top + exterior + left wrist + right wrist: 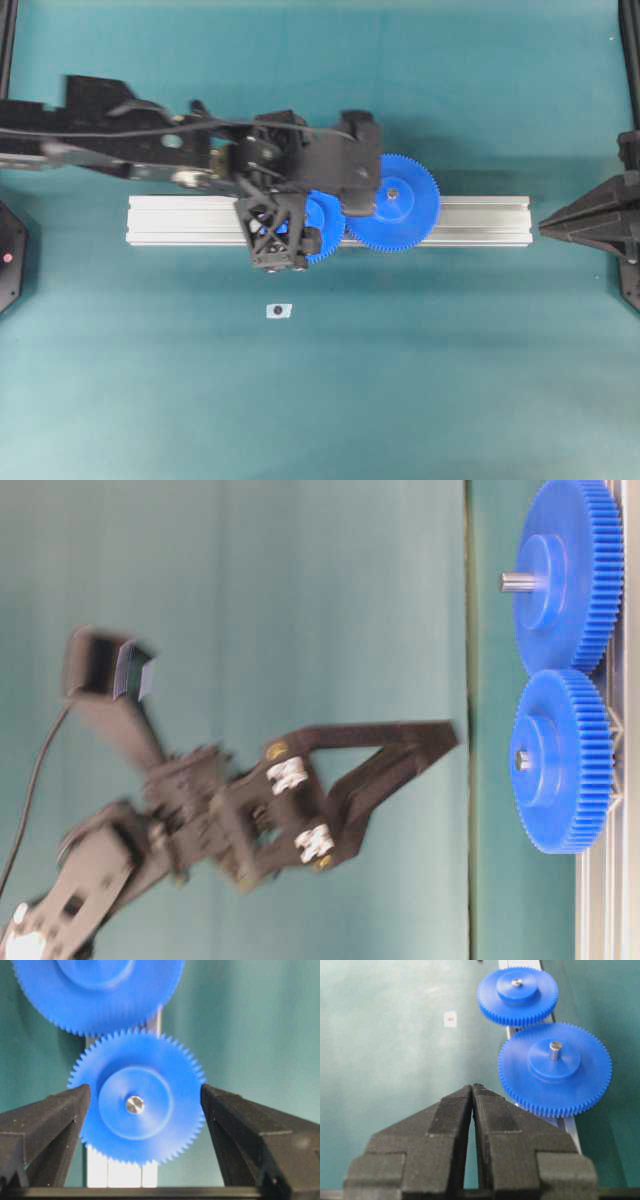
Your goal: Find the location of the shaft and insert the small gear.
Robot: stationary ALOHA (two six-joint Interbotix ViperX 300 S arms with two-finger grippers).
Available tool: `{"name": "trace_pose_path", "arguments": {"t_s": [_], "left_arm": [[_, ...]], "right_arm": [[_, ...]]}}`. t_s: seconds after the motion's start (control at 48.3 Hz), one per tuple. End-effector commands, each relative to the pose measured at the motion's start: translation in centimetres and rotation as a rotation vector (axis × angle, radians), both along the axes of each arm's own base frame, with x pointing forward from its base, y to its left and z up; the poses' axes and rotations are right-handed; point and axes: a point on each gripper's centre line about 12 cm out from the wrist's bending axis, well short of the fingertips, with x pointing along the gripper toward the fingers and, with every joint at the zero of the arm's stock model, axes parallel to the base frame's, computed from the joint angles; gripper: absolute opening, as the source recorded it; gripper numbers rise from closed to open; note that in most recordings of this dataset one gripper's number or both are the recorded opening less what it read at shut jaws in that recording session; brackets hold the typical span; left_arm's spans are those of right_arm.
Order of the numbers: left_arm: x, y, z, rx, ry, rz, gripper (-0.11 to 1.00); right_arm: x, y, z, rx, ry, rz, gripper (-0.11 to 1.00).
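Now small gear (137, 1100) seated on shaft (134, 1104), left tool (142, 1110) spread apart, right tool (472, 1091) closed.

The small gear (137, 1097) sits on the shaft (134, 1104), meshed with the larger gear (97, 992), between the left tool's (145, 1097) spread fingers (47, 1120).

Small gear (137, 1097) sits seated on the shaft (134, 1104), teeth meshed.

A large blue gear (395, 203) with a metal pin through its hub sits on a silver aluminium rail (480, 221) lying across a teal table (420, 380), where a small white tag (279, 311) lies near the rail.
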Motion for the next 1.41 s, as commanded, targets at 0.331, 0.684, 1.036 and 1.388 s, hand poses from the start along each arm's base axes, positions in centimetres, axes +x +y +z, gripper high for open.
{"name": "trace_pose_path", "arguments": {"t_s": [0.331,0.684,1.036,1.388], "left_arm": [[-1.4,0.3,-1.7,-0.039,-0.215,0.052,0.56],[-2.3,-0.1,-4.8,-0.071,-0.15,0.074,0.0],[-3.5,0.0,3.7,-0.059,-0.363,0.067,0.0],[-8.5,-1.4,6.7,-0.069,-0.451,0.039,0.0]], "right_arm": [[0.0,0.0,0.1,0.01,-0.01,-0.002,0.12],[0.1,0.0,0.1,0.01,-0.012,-0.002,0.12],[0.0,0.0,0.2,0.01,-0.014,-0.002,0.12],[0.0,0.0,0.0,0.01,-0.01,-0.002,0.12]]}}
